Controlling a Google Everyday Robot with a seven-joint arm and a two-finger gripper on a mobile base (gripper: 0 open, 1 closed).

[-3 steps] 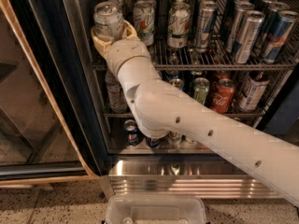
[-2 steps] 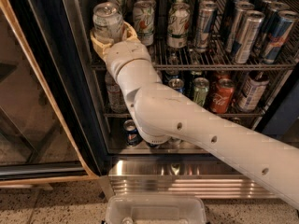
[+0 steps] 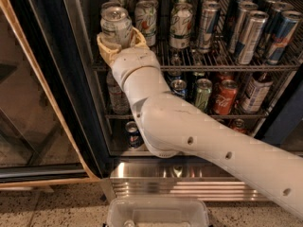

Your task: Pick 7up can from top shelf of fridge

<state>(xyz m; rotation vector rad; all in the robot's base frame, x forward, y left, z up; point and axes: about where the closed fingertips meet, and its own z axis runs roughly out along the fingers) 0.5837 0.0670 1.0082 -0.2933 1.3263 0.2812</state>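
The 7up can (image 3: 116, 26), silvery-white with small grey-green print and a silver rim, is upright in my gripper (image 3: 120, 37). The gripper's tan fingers (image 3: 106, 49) are shut around the can's lower half. The can is at the left end of the top shelf (image 3: 222, 63), a chrome wire rack, level with its front rail. My white arm (image 3: 189, 136) runs from the lower right up to it, across the front of the fridge (image 3: 78, 84).
White cans with a green-and-red logo (image 3: 181, 26) and tall slim silver-and-blue cans (image 3: 251, 37) fill the top shelf. A green can (image 3: 202, 93) and a red can (image 3: 224, 96) stand below. The open glass door (image 3: 28, 108) is at the left. A clear bin (image 3: 158, 214) sits below the ribbed steel panel (image 3: 189, 179).
The gripper with the can has shifted slightly to the right. Its hold on the can is unchanged.
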